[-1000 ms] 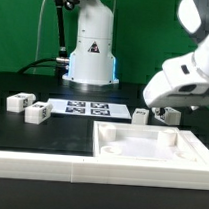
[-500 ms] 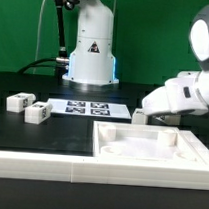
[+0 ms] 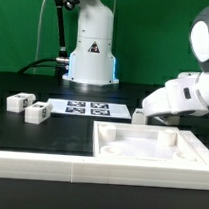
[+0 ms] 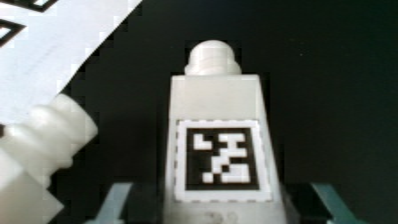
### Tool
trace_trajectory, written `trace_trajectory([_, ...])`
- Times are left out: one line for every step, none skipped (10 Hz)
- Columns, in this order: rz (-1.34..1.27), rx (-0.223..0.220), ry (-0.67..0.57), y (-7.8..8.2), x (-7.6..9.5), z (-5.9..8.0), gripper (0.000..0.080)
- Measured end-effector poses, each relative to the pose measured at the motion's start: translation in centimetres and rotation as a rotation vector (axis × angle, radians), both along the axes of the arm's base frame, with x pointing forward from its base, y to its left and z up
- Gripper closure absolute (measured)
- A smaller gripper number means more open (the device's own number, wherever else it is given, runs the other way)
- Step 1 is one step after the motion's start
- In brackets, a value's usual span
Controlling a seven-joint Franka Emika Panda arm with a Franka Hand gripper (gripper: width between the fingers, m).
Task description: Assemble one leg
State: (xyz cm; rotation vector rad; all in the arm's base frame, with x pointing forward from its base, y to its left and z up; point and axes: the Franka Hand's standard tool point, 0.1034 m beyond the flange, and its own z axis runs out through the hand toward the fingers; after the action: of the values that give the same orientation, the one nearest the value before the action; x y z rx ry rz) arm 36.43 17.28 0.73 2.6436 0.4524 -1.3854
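Note:
In the wrist view a white leg point(image 4: 219, 130) with a square tag on its upper face and a peg at its far end lies on the black table between my fingers. My gripper point(image 4: 224, 203) has closed on the leg's near end, with a dark finger pad against each side. A second leg point(image 4: 45, 150) lies close beside it. In the exterior view my gripper point(image 3: 160, 115) is low at the table behind the large panel and hides the gripped leg. One leg point(image 3: 140, 117) shows just beside it.
The large white panel with raised rim point(image 3: 150, 153) lies in front. The marker board point(image 3: 87, 108) lies mid-table and shows in the wrist view point(image 4: 54, 40). Two more legs point(image 3: 20, 101) point(image 3: 36, 112) sit at the exterior view's left. The robot base point(image 3: 92, 47) stands behind.
The arm came down and tilted over a second ago, bringing the gripper to the table around a leg. It has stayed still for the last half second.

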Motion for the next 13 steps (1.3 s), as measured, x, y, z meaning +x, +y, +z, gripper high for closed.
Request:
trace_trajectory([0.000, 0.000, 0.000, 0.0, 0.0, 0.0, 0.0510])
trace_trajectory([0.000, 0.000, 0.000, 0.0, 0.0, 0.0, 0.0510])
trace_trajectory([0.000, 0.000, 0.000, 0.0, 0.0, 0.0, 0.0510])
trace_trajectory([0.001, 0.004, 0.001, 0.0, 0.1, 0.1, 0.0510])
trace_trajectory([0.000, 0.023, 0.001, -0.1, 0.7, 1.2, 0.0510])
trace_trajectory([-0.016, 0.036, -0.009, -0.2, 1.5, 3.2, 0.0509])
trace_trajectory([-0.025, 0.037, -0.021, -0.5, 2.3, 5.1, 0.0509])
trace_trajectory([-0.031, 0.041, -0.040, -0.8, 3.0, 7.0, 0.0509])
trace_trajectory([-0.035, 0.050, -0.077, -0.9, 3.7, 8.4, 0.0509])
trace_trajectory([-0.035, 0.050, -0.081, -1.0, 3.4, 8.3, 0.0509])
trace_trajectory([-0.037, 0.059, -0.110, -0.8, 3.8, 7.9, 0.0509])
trace_trajectory([-0.043, 0.088, -0.207, -0.6, 4.7, 7.8, 0.0509])
trace_trajectory([-0.041, 0.105, -0.261, -0.8, 4.6, 8.0, 0.0509])
